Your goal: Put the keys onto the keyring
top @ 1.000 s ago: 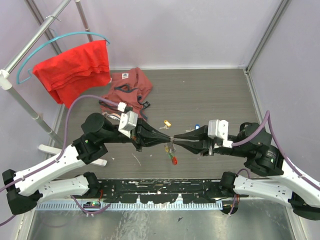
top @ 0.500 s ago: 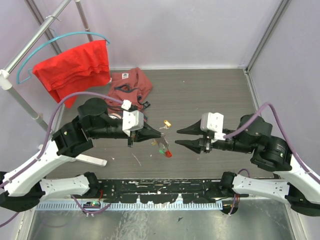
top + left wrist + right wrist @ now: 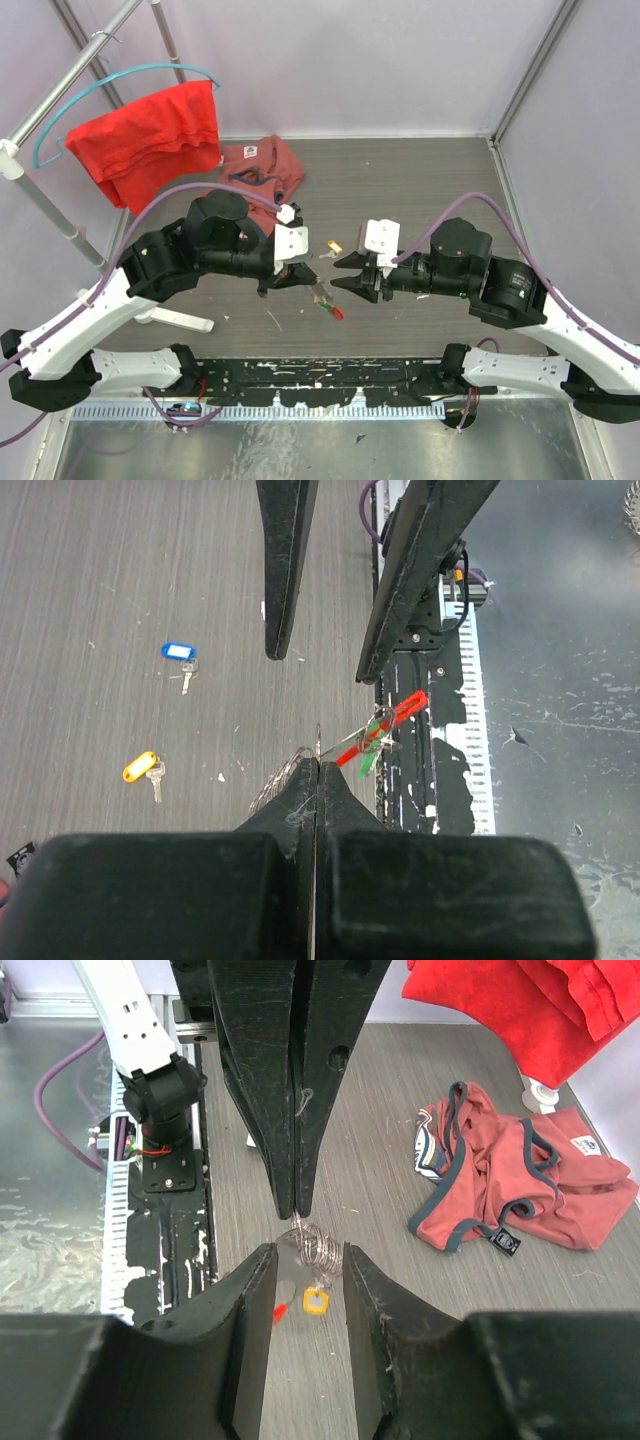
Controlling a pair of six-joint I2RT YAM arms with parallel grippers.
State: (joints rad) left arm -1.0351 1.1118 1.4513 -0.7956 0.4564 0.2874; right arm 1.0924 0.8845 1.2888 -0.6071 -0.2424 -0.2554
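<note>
My left gripper (image 3: pixel 318 764) is shut on the keyring (image 3: pixel 283 777), a thin silvery coil. From the coil hang a red tag (image 3: pixel 398 718) and a green-headed key (image 3: pixel 368 760). In the top view the left gripper (image 3: pixel 316 281) holds the ring above the table, with the red tag (image 3: pixel 336 311) dangling below it. My right gripper (image 3: pixel 306 1260) is open, and the keyring (image 3: pixel 322 1250) lies just beyond its fingertips, close to the right one. A blue key (image 3: pixel 178 652) and a yellow key (image 3: pixel 142 767) lie loose on the table.
A salmon garment (image 3: pixel 255 170) lies on the table behind the left arm. A red cloth (image 3: pixel 150 135) hangs on a teal hanger from a rack (image 3: pixel 40 215) at the far left. The black base rail (image 3: pixel 320 375) runs along the near edge.
The right gripper let go of the ring, opened and drew back, then came in again with its jaws just short of the coil. The left gripper stayed shut on the ring and shifted slightly.
</note>
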